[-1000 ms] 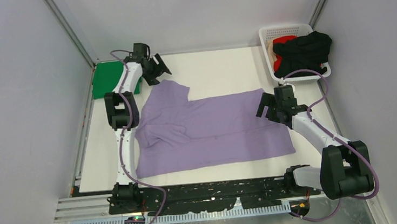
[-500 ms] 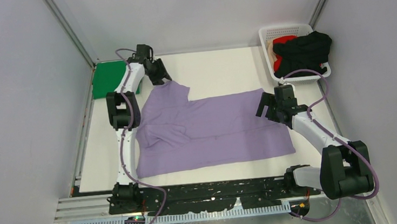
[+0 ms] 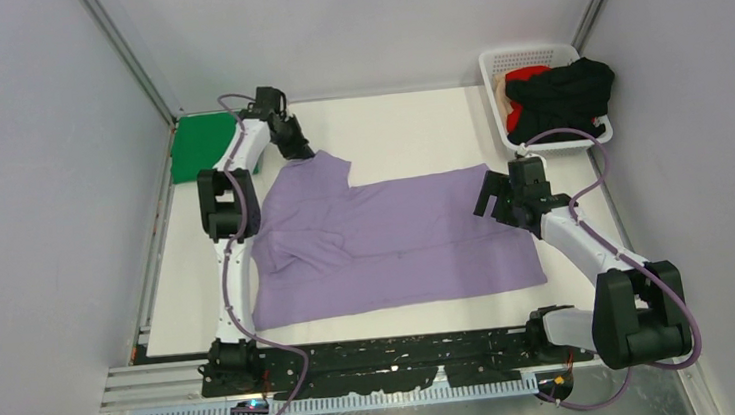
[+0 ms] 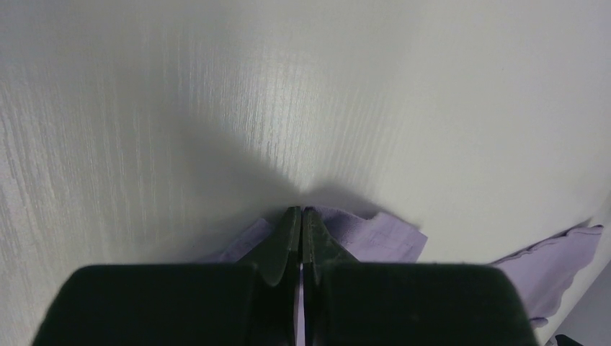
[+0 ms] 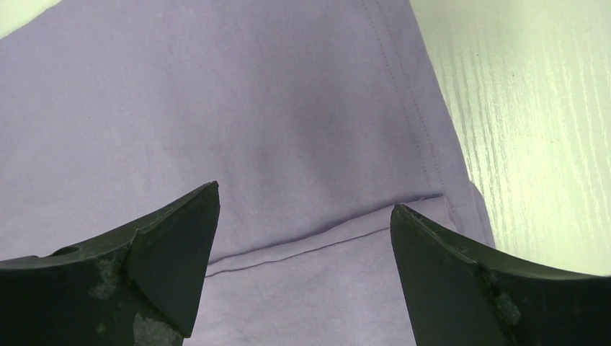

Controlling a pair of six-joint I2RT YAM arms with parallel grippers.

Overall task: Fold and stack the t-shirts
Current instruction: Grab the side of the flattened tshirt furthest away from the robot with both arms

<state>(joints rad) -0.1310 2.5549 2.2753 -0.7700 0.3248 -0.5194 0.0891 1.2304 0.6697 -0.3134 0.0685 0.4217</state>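
A lavender t-shirt (image 3: 396,235) lies spread flat on the white table (image 3: 406,124). At its far left corner, my left gripper (image 3: 303,154) is shut, and in the left wrist view its tips (image 4: 301,210) pinch a bunched edge of the lavender cloth (image 4: 385,234). My right gripper (image 3: 491,197) hovers open over the shirt's right end. In the right wrist view the shirt's stitched hem (image 5: 324,241) runs between the spread fingers (image 5: 302,198), which touch nothing. A green t-shirt (image 3: 203,147) lies folded at the far left.
A white perforated basket (image 3: 529,54) stands at the far right corner, holding a black shirt (image 3: 569,89) and a red one (image 3: 528,74). Grey walls close in the left, back and right. Bare table (image 5: 547,108) shows right of the hem.
My left gripper has come down from above the shirt's far left corner and shut on the cloth there. The right arm has stayed where it was, open.
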